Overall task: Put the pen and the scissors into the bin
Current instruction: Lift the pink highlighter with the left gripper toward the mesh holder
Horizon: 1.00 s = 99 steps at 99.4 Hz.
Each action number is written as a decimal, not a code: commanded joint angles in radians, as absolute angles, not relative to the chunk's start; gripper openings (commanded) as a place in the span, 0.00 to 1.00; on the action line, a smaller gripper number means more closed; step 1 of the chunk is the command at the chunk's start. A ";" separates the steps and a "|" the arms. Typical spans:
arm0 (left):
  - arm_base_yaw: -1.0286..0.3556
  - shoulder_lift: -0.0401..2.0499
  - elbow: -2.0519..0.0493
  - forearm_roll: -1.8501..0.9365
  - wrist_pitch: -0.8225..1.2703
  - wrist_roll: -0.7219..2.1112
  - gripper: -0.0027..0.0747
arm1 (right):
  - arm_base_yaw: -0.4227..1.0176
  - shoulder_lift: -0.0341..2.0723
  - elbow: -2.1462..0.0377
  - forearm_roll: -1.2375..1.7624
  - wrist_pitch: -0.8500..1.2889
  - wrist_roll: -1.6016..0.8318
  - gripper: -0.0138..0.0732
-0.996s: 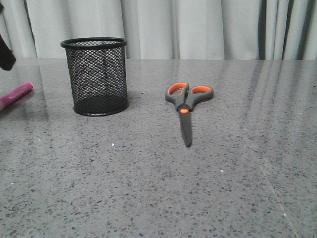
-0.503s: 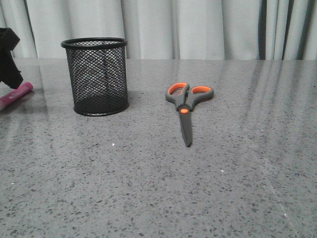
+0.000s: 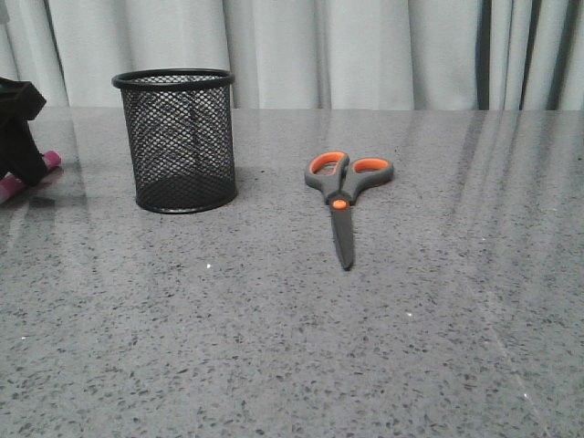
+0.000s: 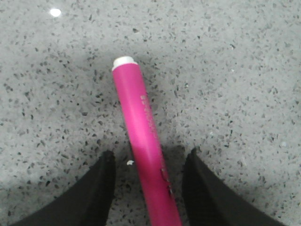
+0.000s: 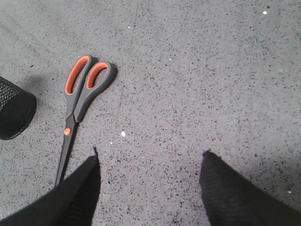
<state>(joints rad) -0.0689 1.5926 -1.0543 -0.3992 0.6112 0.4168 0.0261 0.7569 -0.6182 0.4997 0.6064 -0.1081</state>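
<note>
Left wrist view shows the left gripper (image 4: 148,188) about half open, its two dark fingers (image 4: 101,186) standing on either side of the pen (image 4: 143,141), which lies flat on the grey speckled table (image 4: 244,70). The barrel runs between the fingers at a slight slant, with its pale end pointing away from the gripper. Neither finger appears to touch it, and the barrel sits a little nearer one finger than the other.

The step in hand looks like grasping the pen. To do it well, the gripper should be low enough that the fingers meet the barrel at its widest part and not above it, where a round body could squirt out. Turning the wrist slightly so the fingers square up with the slanted barrel would help, as would closing slowly so the nearer finger nudges the pen to centre without rolling it.

From the front, the left gripper (image 3: 20,137) is at the table's far left edge with a bit of pen (image 3: 50,161) showing, and the bin (image 3: 176,141) stands upright nearby. The scissors (image 3: 342,187) lie flat, well apart from the bin. The right gripper (image 5: 148,188) is also part open and empty, with the scissors (image 5: 80,101) ahead and off to one side.
</note>
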 commanded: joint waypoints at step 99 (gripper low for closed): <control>-0.141 1.387 -1.085 -0.404 0.506 0.416 0.01 | 0.022 0.760 -0.656 0.504 0.556 -0.128 0.63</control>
